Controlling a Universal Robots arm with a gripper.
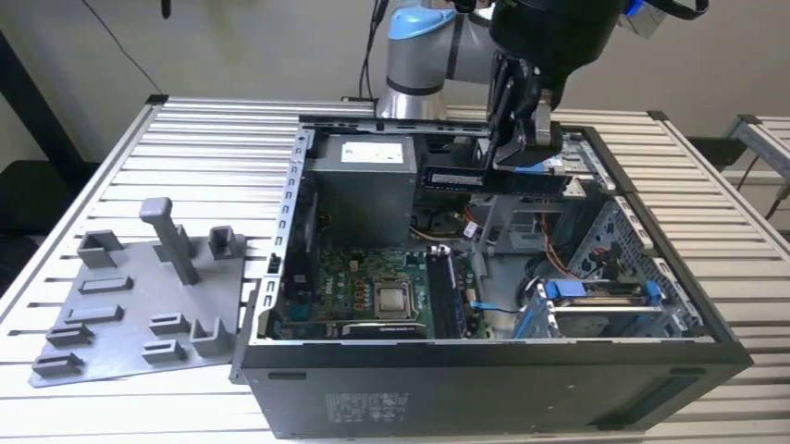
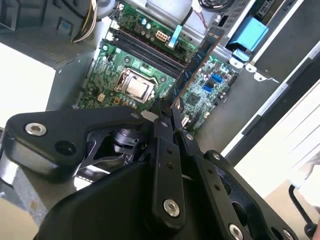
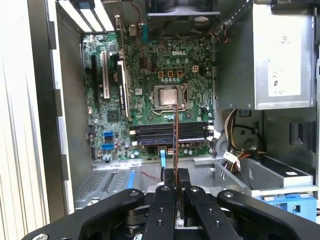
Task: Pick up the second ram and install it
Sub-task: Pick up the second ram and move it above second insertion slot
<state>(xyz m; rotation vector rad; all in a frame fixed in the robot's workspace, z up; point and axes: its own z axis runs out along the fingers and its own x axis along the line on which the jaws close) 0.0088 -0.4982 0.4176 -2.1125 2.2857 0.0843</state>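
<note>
Exterior view: the hand (image 1: 519, 159) is closed on the second ram (image 1: 463, 178). It holds the stick level, on its long edge, above the open computer case (image 1: 494, 370) and clear of the motherboard (image 1: 358, 287). The case lies on the slatted worktop (image 1: 198, 139), and the grey holder tray (image 1: 124, 324) sits beside it on the exterior view's left.

Second wrist view: the fingers (image 2: 161, 135) are nearly together and pinch the stick's flat faces near its middle. The rest of the board projects free over the memory slots (image 2: 145, 50).

First wrist view: the stick shows edge-on as a thin line running out from the hand over the slots, with its tip near the processor socket (image 3: 169, 96). I cannot tell whether it is aligned with a slot.

Assessment: I judge the stick light, stiff and fragile. It is best held by its flat faces, off the contact edge. Gripped near its middle, it could pivot under seating pressure.
</note>
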